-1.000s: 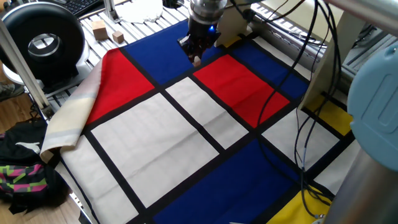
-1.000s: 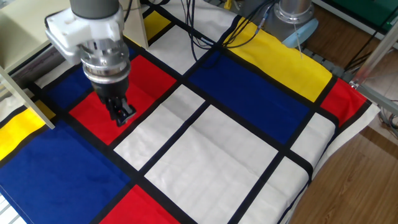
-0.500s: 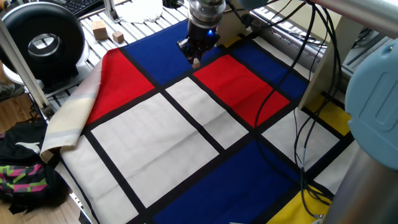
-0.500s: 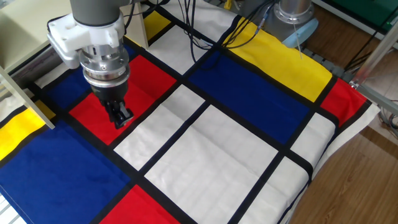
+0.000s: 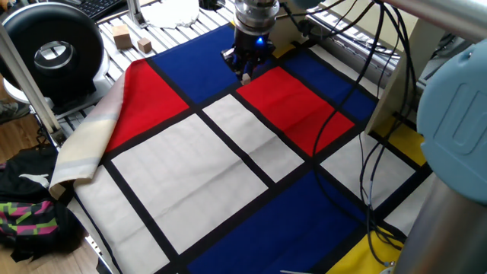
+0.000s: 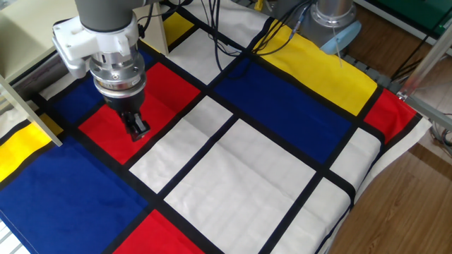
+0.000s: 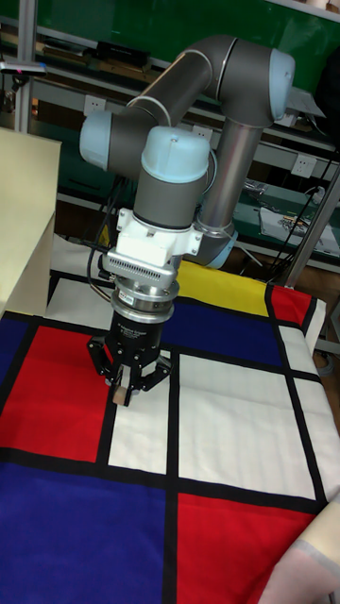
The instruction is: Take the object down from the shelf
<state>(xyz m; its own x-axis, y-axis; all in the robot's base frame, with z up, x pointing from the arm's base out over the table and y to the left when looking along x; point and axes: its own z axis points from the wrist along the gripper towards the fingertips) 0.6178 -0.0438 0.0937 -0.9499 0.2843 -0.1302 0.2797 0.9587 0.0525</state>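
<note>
My gripper [image 5: 245,71] hangs just above the checked cloth, at the black line between a blue panel and a red one. It is shut on the object [image 5: 246,77], a tiny tan block that peeks out below the dark fingertips. The tall fixed view shows the same block [image 7: 119,396] pinched in the gripper [image 7: 124,390] over the red panel's edge. From the other side the gripper [image 6: 137,128] points straight down and the block is hard to make out. The shelf [image 7: 24,226] is a cream board unit at the left, and its board [image 6: 21,39] stands behind the arm.
Two wooden cubes [image 5: 122,34] [image 5: 143,46] lie on the grey slatted table beyond the cloth. A black round device [image 5: 52,49] stands at the far left. Cables [image 5: 380,114] trail along the right side. The cloth [image 5: 190,175] hangs over the near left edge.
The gripper has shifted a little sideways and slightly down with the block still pinched. Nothing else has moved.
</note>
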